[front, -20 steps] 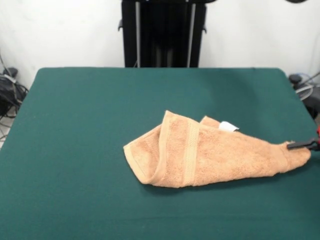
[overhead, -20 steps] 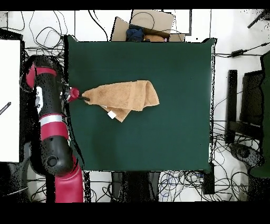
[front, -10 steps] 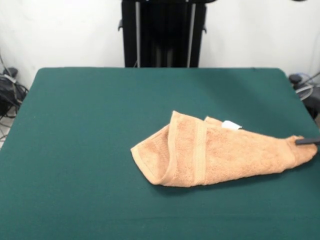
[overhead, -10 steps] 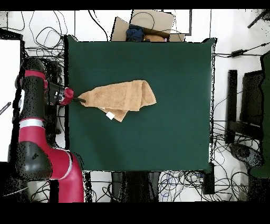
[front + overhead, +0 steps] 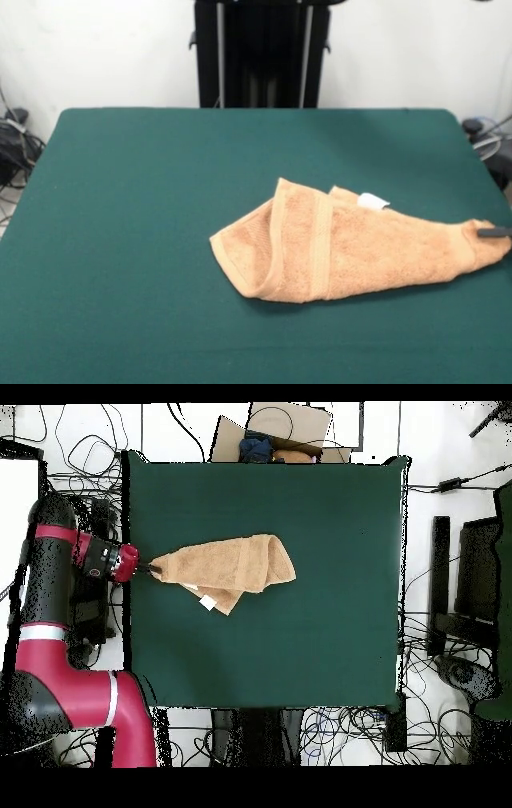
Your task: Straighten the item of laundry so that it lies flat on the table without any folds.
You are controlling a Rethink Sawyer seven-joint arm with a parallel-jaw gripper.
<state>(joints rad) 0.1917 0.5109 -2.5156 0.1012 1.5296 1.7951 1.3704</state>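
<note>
The towel [image 5: 344, 252] is seen lying folded and bunched on the table [image 5: 144, 208], drawn into a long tapering shape rather than spread flat. In the front view its long axis runs roughly across the table, slightly downward to the right: the broad, rounded end sits near the table's middle, and the narrow end is stretched to the right edge. A woven border band is shown crossing the broad part, with one flap folded over along it, and a small white tag [image 5: 371, 201] is seen at the upper edge (on the far side of the cloth). In the overhead view the towel [image 5: 232, 564] is placed in the table's left half, its point directed at the left edge. The gripper [image 5: 152, 569] is seen at that narrow tip, clamped on the cloth. No containers are visible on the table.
</note>
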